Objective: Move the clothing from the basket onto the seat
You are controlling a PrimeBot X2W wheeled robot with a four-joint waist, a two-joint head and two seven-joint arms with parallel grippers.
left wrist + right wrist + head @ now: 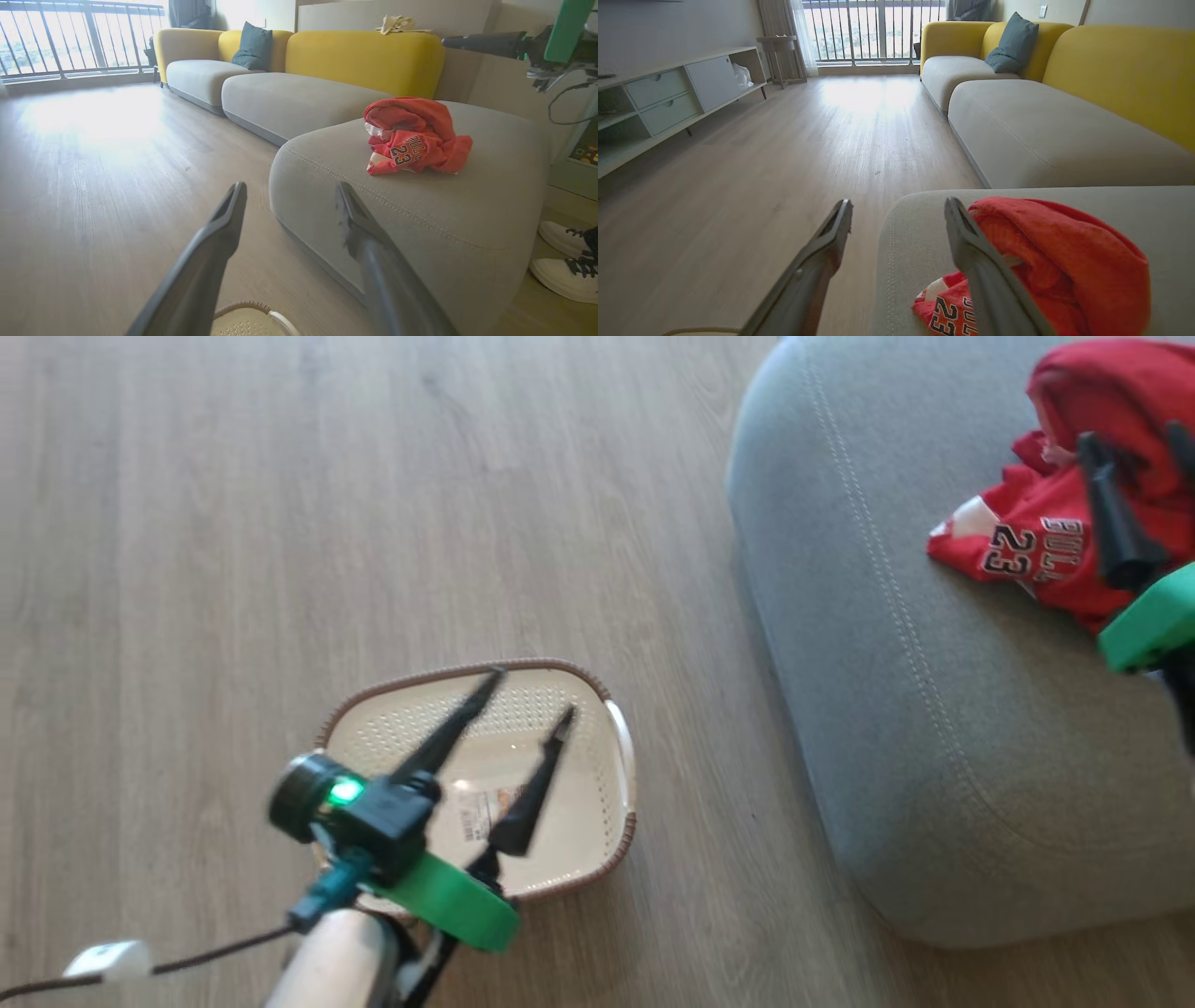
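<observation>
1. Two red garments make up the clothing (1055, 523): you find them heaped together on the seat (934, 728), at its far right in the head view, close to its stitched left edge.
2. On the near left side of that heap you can read "23" and part of "BULLS" on the jersey (1027, 555). The other red piece (1111, 383) bunches over it on the far side (a bit of white lining shows at its fold).
3. Your right gripper (899, 204) hangs over the heap with its fingers spread apart and nothing between them. In its wrist view one finger crosses in front of the red fabric, and you cannot tell whether it touches the cloth.
4. Your left gripper (530, 694) is over the basket (597, 784), its fingers likewise parted and holding nothing.
5. You see the basket standing upright on the wooden floor (187, 569), left of the seat and apart from it, with its label sticker (485, 807) visible on the bottom.
6. At the right edge of the left wrist view, a person's white shoes (558, 275) stand on the floor beside the seat.
</observation>
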